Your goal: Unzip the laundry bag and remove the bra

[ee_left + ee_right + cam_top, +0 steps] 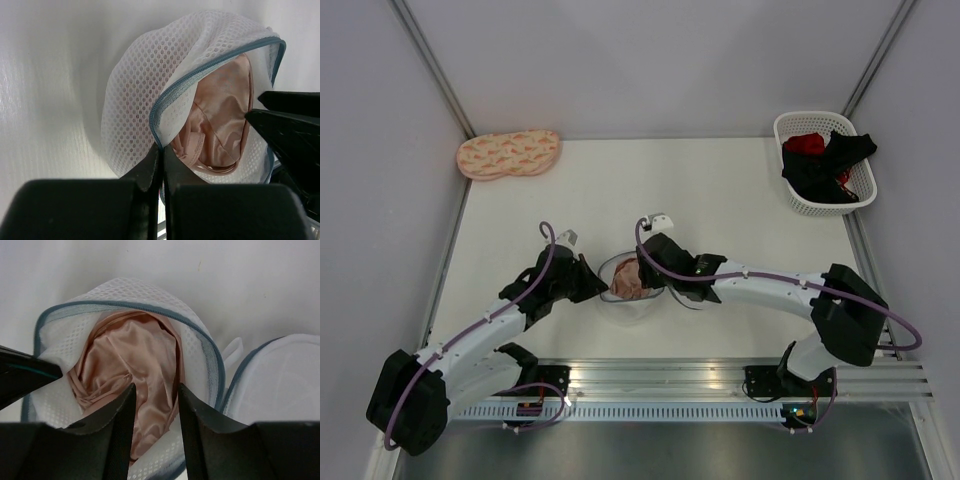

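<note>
Round white mesh laundry bag with grey-blue zipper rim sits unzipped on the worktop, pale pink satin bra inside. Left end effector clenched on the rim. Right end effector released, straddling fabric; we should close deep, lift slowly.

Laundry bag: white honeycomb mesh, grey-blue zipper rim. Bra: pale pink-beige, plain, with a satin sheen. Pad: peach with small orange prints; basket: white lattice, holding a black garment and a red garment.
</note>
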### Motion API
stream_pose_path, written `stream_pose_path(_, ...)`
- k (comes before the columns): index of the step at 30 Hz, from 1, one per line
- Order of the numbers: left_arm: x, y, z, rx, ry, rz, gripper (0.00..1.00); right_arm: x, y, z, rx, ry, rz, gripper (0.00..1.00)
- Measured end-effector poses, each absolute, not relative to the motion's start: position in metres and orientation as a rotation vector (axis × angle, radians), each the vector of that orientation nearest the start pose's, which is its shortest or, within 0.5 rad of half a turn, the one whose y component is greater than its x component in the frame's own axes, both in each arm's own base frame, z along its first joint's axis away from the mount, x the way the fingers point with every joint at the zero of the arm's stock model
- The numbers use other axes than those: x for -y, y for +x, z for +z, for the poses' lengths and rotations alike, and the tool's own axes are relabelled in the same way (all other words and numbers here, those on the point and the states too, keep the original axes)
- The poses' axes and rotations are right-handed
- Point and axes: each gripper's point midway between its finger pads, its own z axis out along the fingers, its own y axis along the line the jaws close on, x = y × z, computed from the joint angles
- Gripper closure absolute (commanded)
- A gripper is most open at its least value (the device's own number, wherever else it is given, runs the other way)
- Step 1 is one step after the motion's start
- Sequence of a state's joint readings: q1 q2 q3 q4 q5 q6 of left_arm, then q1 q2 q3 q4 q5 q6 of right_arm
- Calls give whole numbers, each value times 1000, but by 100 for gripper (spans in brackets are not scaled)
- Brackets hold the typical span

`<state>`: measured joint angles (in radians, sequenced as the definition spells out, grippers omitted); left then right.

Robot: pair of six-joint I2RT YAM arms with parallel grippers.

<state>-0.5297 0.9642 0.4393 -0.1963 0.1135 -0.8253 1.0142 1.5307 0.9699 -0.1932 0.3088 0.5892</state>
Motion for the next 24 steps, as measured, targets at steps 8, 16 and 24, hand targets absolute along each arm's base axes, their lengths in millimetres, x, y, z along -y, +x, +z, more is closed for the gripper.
stream_pose_path(8,184,213,76,-2412,-310,-803,98,-336,246,58,-2400,-396,375,53)
stream_pose_path(16,184,209,68,-2426,-331,-814,98,-342,242,33,-2460,-446,357,99)
stream_pose_path(24,184,207,65,-2440,-337,-821,98,-367,221,54,-2446,-530,625,99)
